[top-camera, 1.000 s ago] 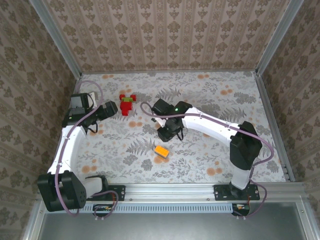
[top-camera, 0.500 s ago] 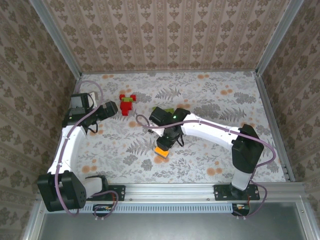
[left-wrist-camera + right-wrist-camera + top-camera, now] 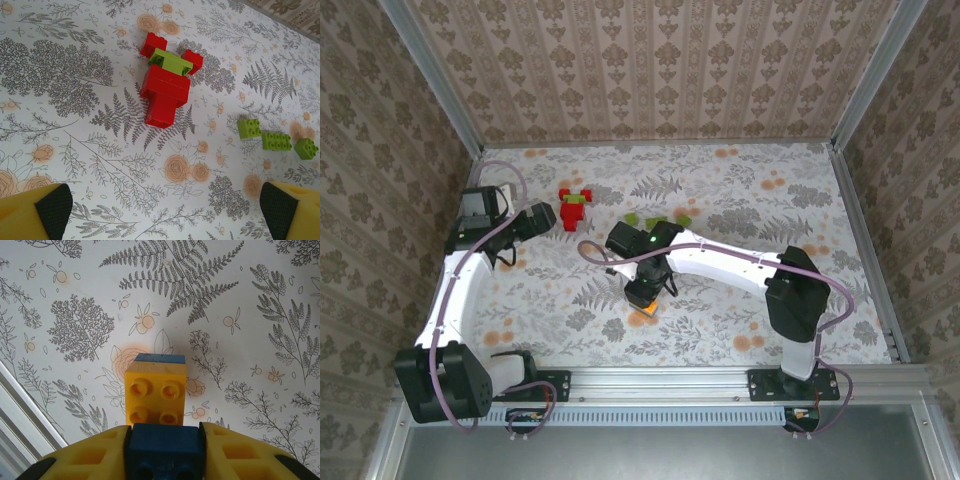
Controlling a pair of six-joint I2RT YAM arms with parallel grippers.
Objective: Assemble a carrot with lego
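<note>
Reference object: the red-and-green build (image 3: 165, 85), lying flat on the floral table (image 3: 740, 300).

Right gripper (image 3: 164, 440): clamped on a blue brick (image 3: 164, 452), which sits between the two yellow fingers. The near end of this brick is cut off by the lower frame edge. The blue brick meets the carrot stack (image 3: 156, 400), seen here as a yellow four-stud brick with a blue layer at its far end. Whether the two are pressed together cannot be determined.

In the top view, the carrot stack (image 3: 644, 312) lies right of the reference object and nearer the arm bases, well apart from it. The right gripper (image 3: 644, 290) covers most of the stack; only an orange edge is exposed.

Left gripper (image 3: 165, 210): jaws wide apart, holding nothing. Its fingertips (image 3: 35, 212) are cut off at the lower frame corners. In the top view, the left gripper (image 3: 542, 222) is just left of the reference object.

Three green bricks (image 3: 276, 140) lie in a row right of the reference object, separate from it.
</note>
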